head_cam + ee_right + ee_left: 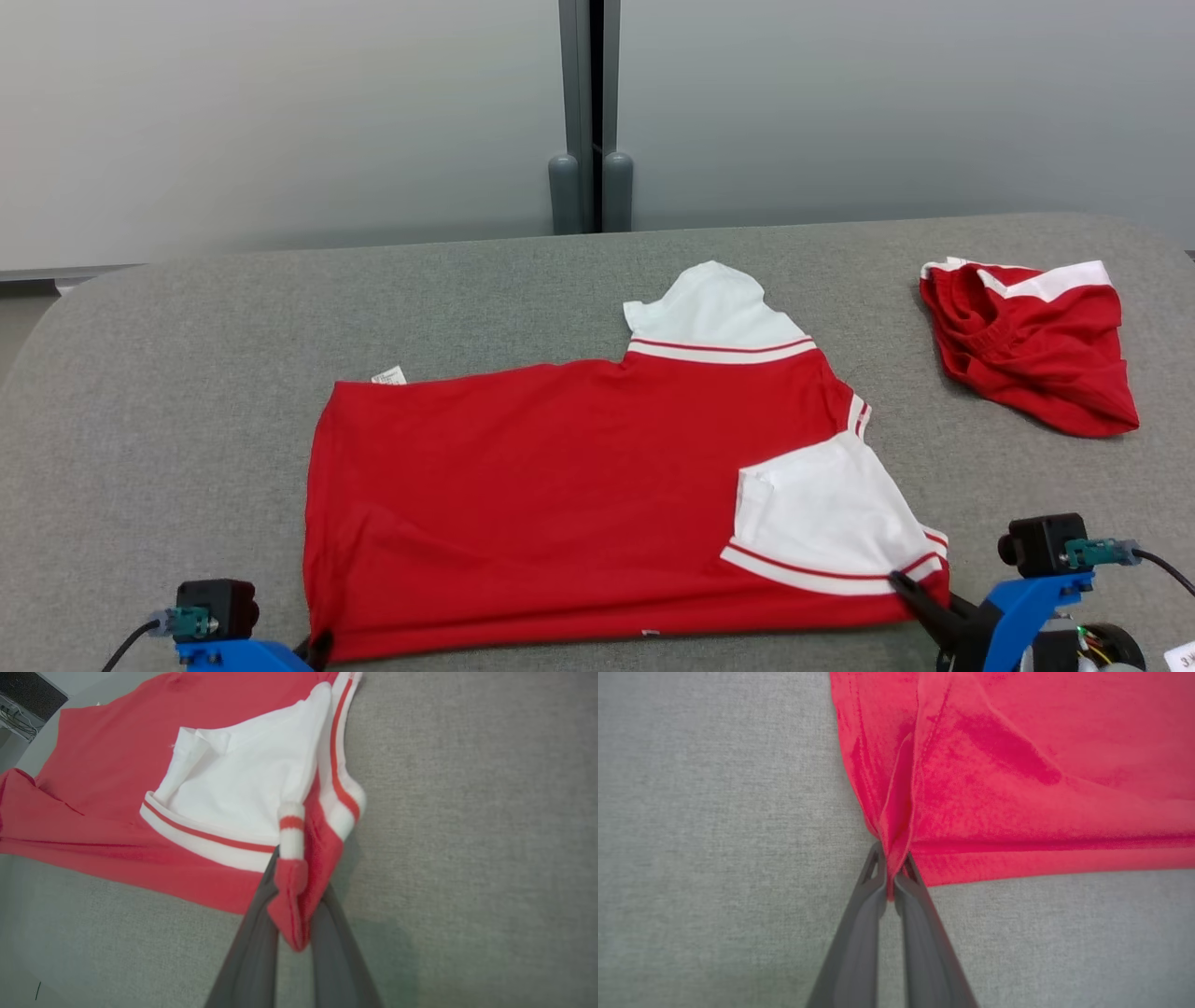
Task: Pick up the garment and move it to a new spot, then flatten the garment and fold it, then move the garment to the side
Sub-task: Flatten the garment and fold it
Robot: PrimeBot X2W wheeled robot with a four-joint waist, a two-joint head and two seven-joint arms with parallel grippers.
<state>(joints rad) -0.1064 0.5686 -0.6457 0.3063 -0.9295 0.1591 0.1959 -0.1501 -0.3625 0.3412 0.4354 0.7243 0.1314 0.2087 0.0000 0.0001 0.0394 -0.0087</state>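
Clamped shut on a pinch of red hem by the left gripper [891, 870], with fingers nearly meeting through the cloth; closed likewise by the right gripper [299, 877] on a bunched corner of red fabric and striped cuff. Both grips taken at the near corners of a red-and-white shirt [560, 485], spread across the middle of the grey table [187, 373] and close to the table's near edge, hem toward the table's left, shoulder end toward its right. Lying mostly smooth, with one white sleeve [822, 513] turned in over the red body and the other white sleeve [714, 313] poking out toward the table's far edge, plus a small white label [389, 375] peeping from the far-left corner. Crumpled at the table's far right, well apart: a second red-and-white garment [1036, 355]. Judging by the lie of the cloth: placed and flattened, apparently; folding barely begun, with the near edge seemingly gripped for a lift; moving to the side not yet done.
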